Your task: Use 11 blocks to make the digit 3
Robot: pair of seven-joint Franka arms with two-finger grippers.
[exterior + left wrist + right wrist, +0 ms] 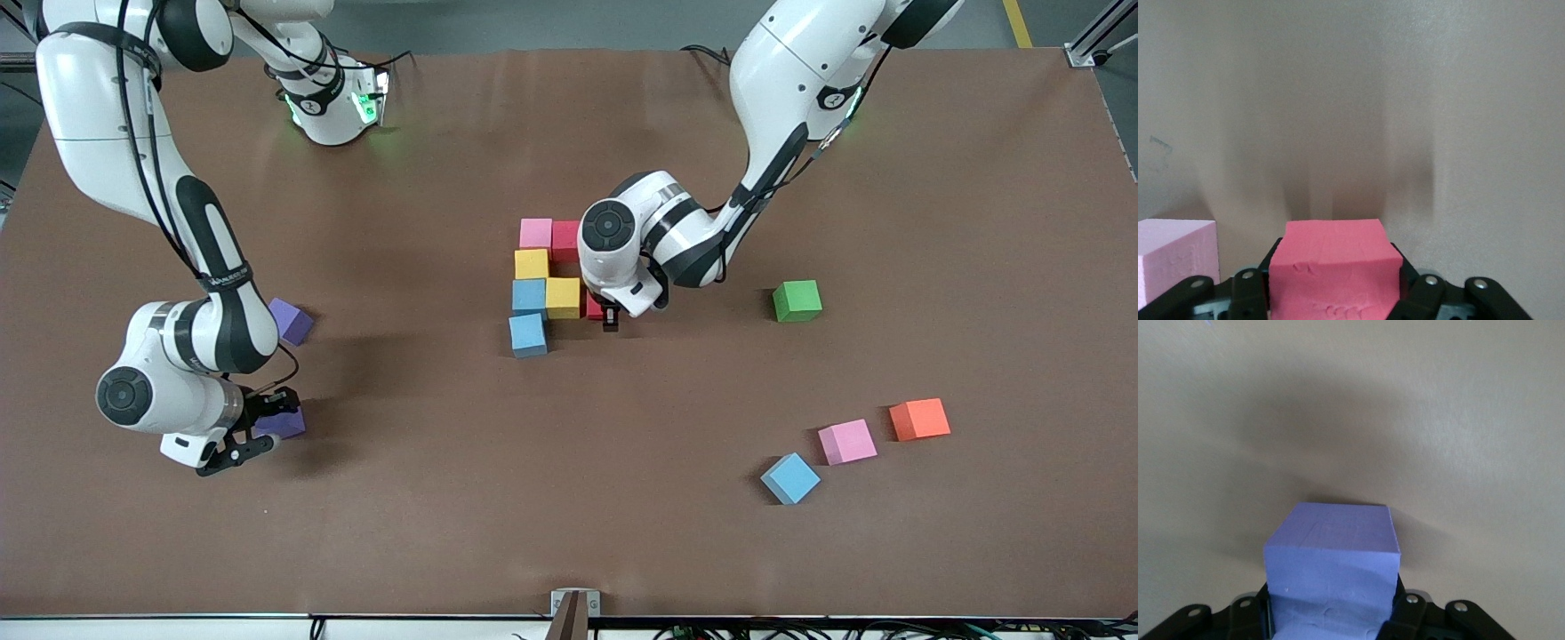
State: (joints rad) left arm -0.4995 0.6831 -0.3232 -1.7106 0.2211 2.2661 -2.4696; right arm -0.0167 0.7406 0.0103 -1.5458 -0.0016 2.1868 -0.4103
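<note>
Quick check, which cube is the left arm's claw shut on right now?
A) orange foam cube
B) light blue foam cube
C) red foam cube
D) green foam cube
C: the left wrist view shows the red foam cube clamped in the left claw, and the front view puts that claw right beside the yellow cube of the part-built figure.

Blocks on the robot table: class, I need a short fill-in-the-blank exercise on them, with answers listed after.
1. The left gripper is shut on a ____ block, beside a yellow block.
2. The right gripper is closed around a ____ block.
3. The orange cube sits beside a loose ____ block.
4. The green block lies toward the ____ arm's end.

Answers: red; purple; pink; left
</note>
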